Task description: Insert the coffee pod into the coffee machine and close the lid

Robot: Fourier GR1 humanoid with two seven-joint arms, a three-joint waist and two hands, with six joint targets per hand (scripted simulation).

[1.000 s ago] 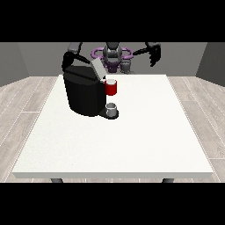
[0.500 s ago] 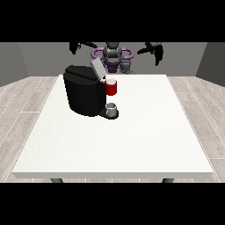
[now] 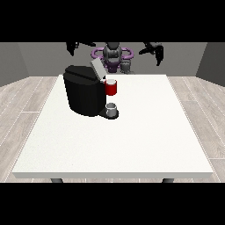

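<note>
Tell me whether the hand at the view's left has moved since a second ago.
Yes. The hand at the view's left rose up and away from the coffee machine.

You see a black coffee machine (image 3: 83,96) with a pale grey lid (image 3: 97,68) and a red front piece (image 3: 111,88), above a grey cup (image 3: 112,108) on its black base. The table (image 3: 132,136) is plain white. Both hands are black: the hand at the view's right (image 3: 154,49) and the hand at the view's left (image 3: 74,46). Between them, your robot's body (image 3: 113,57) shows dark grey with purple trim. The floor (image 3: 24,99) is pale grey wood-plank pattern; the walls (image 3: 39,59) are grey.
</note>
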